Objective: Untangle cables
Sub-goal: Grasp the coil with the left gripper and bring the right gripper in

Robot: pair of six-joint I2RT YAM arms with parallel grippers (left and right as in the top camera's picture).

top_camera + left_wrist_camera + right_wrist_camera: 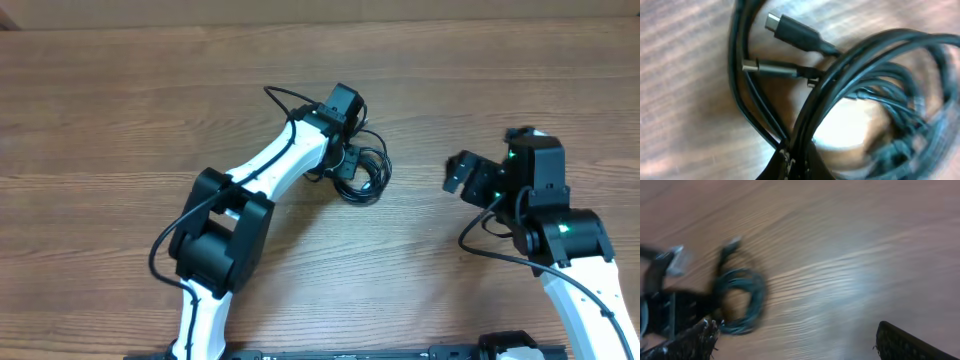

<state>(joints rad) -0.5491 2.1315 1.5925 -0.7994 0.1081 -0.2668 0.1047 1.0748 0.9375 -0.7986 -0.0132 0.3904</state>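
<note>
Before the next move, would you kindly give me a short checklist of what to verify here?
1. Left gripper closed on strands of the cables: ok.
2. Right gripper open and apart from the bundle: ok.
3. Two plug ends visible on the table, not pinched: ok.
4. Which strand leads to which plug: cannot tell.
5. Cables separated: not ok, looped together.
6. Right wrist view sharp: not ok, blurred.

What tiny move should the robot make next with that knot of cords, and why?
Probably lift the left claw slightly: it looks shut on several strands of the cables, whose loops lie bunched on the table with two plug ends free. The right claw is open and apart from them.
</note>
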